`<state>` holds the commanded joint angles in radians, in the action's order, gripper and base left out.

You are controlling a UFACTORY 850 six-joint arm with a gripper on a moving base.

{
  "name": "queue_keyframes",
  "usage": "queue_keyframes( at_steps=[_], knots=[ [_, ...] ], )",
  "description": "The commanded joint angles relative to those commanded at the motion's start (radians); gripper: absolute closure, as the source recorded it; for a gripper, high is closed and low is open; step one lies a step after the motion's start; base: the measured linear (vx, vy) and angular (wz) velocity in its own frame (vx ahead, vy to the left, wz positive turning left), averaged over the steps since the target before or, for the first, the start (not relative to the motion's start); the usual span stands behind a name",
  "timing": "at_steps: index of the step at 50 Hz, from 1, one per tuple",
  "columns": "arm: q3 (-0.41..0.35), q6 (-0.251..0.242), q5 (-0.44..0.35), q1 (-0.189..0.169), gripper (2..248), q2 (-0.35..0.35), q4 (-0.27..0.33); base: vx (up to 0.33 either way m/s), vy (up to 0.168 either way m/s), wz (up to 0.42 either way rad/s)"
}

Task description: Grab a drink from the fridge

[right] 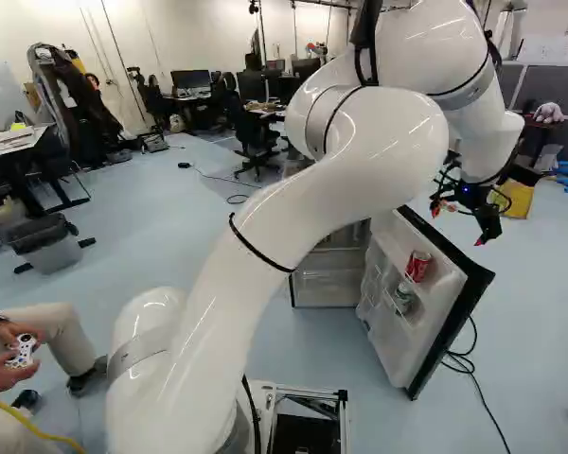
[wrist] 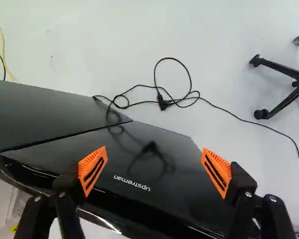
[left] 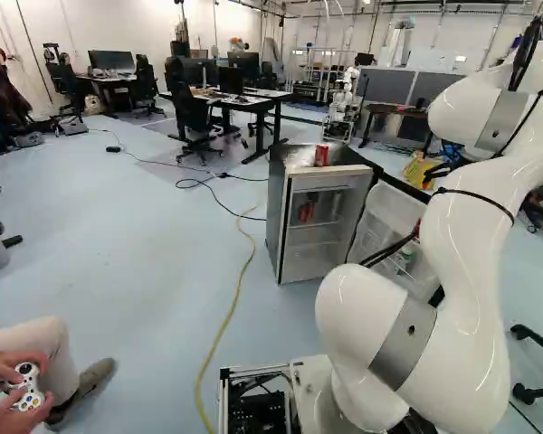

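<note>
Our claw (wrist: 154, 167) stands wide open, empty; we should grip the red can (right: 417, 266) in the door (right: 388, 345) mid-body: likely slick, thin-walled.

- Red cylindrical metal can (left: 321, 155) on boxy grey metal fridge (left: 276, 210)
- Green-silver metal can (right: 403, 298) below red-silver metal can (right: 417, 266), in white plastic fridge door (right: 398, 357)
- Long yellow cable (left: 219, 335) left of fridge, on pale-blue floor (left: 154, 253)

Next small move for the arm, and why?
I'd ease the open gripper across to the inner side of the fridge door, clear of its edge. The door stands open, but the wrist view shows its outer face ahead; the red can sits inside the door.
</note>
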<state>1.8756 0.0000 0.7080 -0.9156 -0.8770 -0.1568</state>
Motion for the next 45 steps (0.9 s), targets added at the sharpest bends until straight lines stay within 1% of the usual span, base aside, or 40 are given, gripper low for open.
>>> queue_keyframes(
  at_steps=[15, 45],
  knots=[
    [0.005, 0.000, 0.000, 0.000, 3, -0.012, 0.000, 0.000, 0.000, 0.000],
    [-0.011, 0.000, 0.019, 0.005, 3, -0.003, 0.000, 0.000, 0.000, 0.000]
  ],
)
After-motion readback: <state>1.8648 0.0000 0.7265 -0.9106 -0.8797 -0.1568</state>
